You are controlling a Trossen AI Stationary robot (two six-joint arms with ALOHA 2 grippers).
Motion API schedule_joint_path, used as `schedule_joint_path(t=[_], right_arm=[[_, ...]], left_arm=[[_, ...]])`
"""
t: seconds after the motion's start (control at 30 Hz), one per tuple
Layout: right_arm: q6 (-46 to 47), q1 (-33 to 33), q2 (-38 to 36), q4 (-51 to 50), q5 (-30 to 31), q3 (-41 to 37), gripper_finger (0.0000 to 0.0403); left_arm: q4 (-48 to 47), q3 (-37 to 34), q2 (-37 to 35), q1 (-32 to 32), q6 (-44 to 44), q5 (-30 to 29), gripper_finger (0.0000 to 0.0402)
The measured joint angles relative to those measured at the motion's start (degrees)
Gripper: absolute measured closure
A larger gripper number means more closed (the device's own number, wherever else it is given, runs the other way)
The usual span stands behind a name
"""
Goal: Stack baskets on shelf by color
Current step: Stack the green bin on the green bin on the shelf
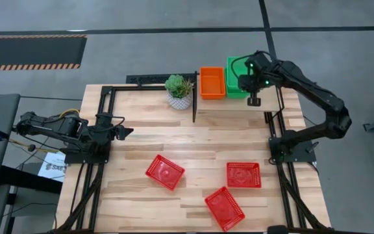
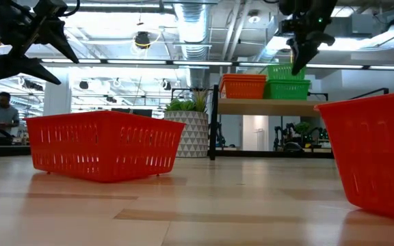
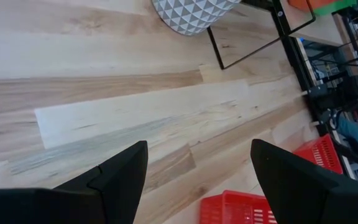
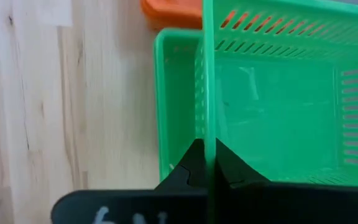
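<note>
Right gripper: fingers pinching the wall of a green basket, held above a second green basket on the shelf.
Beside it: orange basket.
Left gripper: fingers spread, over bare table.
Near table edge: three red baskets.

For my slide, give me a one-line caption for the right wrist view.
Right gripper pinching the rim of a green basket held above another green basket on the shelf.
</note>
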Motion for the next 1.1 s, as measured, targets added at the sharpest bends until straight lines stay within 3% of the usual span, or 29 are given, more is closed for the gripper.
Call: schedule_joint_path(t=[0.4,1.1], right_arm=[[-2.4,0.3,0.0,3.4,-0.5,-3.3,0.0392],[-1.7,0.3,0.0,-0.2,-5.0,-3.3,0.039]], left_arm=[[0.0,0.0,0.0,0.0,-1.7,0.0,0.0128],[0.0,0.0,0.0,0.0,-1.8,-0.5,0.0128]])
